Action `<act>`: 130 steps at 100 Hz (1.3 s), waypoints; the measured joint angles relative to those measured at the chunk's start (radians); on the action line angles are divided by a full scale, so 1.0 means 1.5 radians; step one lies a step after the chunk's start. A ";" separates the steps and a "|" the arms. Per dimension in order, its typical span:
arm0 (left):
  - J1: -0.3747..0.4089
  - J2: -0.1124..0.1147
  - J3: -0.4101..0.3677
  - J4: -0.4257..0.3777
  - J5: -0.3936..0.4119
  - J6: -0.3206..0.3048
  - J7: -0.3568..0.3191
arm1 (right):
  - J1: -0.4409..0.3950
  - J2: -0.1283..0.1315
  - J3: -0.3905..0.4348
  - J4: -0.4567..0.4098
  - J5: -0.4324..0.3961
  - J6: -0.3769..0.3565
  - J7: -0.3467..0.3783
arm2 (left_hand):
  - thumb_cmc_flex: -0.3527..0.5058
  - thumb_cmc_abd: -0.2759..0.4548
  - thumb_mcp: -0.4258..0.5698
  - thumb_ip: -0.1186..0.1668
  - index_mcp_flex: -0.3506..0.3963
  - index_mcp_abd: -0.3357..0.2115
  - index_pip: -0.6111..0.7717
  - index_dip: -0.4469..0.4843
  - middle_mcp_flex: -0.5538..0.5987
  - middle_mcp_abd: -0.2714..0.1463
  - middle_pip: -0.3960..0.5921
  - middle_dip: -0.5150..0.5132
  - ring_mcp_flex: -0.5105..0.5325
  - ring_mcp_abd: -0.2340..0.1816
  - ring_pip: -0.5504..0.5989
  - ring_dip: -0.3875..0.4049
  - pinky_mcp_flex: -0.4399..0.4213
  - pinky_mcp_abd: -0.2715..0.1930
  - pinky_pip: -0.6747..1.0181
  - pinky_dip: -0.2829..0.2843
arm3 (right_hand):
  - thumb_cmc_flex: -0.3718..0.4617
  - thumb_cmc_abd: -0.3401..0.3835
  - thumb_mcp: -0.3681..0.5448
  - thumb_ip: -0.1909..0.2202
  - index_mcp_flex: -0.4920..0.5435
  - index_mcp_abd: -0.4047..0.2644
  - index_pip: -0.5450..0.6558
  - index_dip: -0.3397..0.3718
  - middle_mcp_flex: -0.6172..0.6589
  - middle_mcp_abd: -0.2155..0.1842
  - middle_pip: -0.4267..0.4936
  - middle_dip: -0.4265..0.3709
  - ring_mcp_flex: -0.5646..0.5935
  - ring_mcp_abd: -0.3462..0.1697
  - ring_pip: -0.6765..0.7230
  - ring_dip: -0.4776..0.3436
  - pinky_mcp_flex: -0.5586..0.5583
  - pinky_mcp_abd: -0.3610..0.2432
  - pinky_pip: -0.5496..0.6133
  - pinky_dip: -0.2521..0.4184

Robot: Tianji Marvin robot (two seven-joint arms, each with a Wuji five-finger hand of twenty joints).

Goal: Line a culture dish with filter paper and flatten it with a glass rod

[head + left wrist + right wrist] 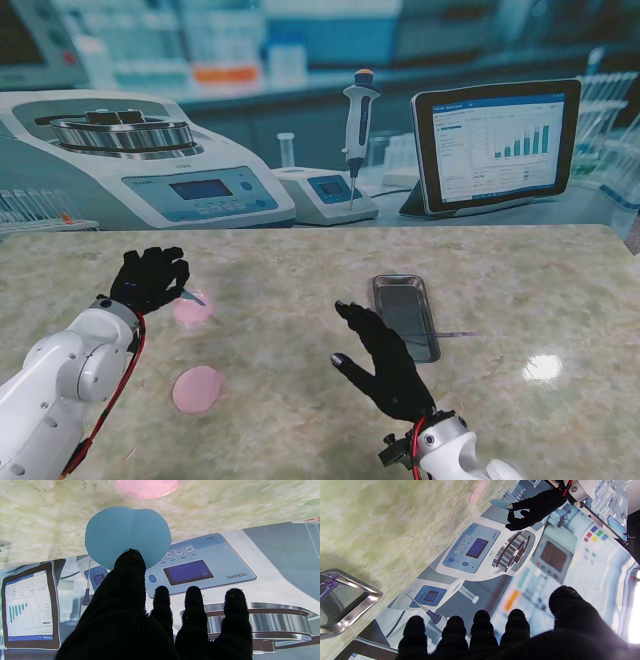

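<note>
Holding the filter paper [127, 533] is the left hand [148, 278], w/ the disc pinched at one edge between thumb and a fingertip [130, 560]; the other three fingers stand apart and touch nothing. An edge pinch leaves most of the disc free, prob. so it can be lowered flat w/o the fingers getting in the way. Paper is off the worktop [300, 270], hanging just over the farther pink dish [192, 310], which the left wrist view shows directly beyond the disc. A second pink round [197, 389] lies nearer to me on the same left side; dish or lid, cannot tell.

Right hand [385, 365] hovers w/ fingers spread and released, grasping nothing. It sits just beside the metal tray [425, 345], on the tray's left and nearer to me. A thin rod [455, 334] shows at the tray's right edge, approx. crosswise; likely the glass rod, too faint to confirm. Position suggests the right hand is staged for the rod pickup while the left finishes the lining.

Step in hand, by judgement: placing paper into dish; pressing not yet begun. Risk: the disc shows a soft fold down its middle, so it may land creased or off-centre.

Backdrop of lab instruments [150, 160] is a printed picture, not real equipment.
</note>
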 measured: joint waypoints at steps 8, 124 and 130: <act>0.002 0.000 -0.002 0.000 0.001 0.002 0.001 | 0.000 0.000 0.000 0.000 0.000 0.000 0.000 | 0.000 0.000 0.000 0.000 0.000 0.000 0.000 0.000 0.000 0.000 0.000 0.000 0.000 0.000 0.000 0.000 0.000 0.000 0.000 0.000 | 0.000 0.000 0.000 0.000 0.000 0.000 0.000 0.000 0.000 0.000 0.000 0.000 0.000 0.000 0.000 0.000 0.000 0.000 0.000 0.000; -0.108 0.000 0.116 0.167 -0.046 0.076 0.078 | 0.000 0.000 -0.001 -0.003 -0.001 0.011 0.002 | 0.008 0.018 -0.026 0.000 -0.007 -0.001 0.000 0.001 0.000 0.014 -0.009 0.000 0.000 0.000 0.000 0.008 -0.001 0.000 0.000 0.000 | 0.000 0.000 0.000 0.000 0.000 0.000 0.000 0.000 0.000 0.000 0.000 0.000 0.000 0.000 0.000 0.000 0.000 0.000 0.000 0.000; -0.112 -0.001 0.122 0.175 -0.050 0.078 0.084 | -0.001 0.000 -0.001 -0.003 -0.001 0.012 0.002 | 0.008 0.020 -0.026 0.000 -0.014 -0.004 0.000 0.001 0.000 0.014 -0.009 0.000 0.000 0.000 0.000 0.008 -0.001 0.000 0.000 0.000 | 0.000 0.000 0.000 0.000 0.000 0.000 0.000 0.000 0.000 0.000 0.000 0.000 0.000 0.000 0.000 0.000 0.000 0.000 0.000 0.000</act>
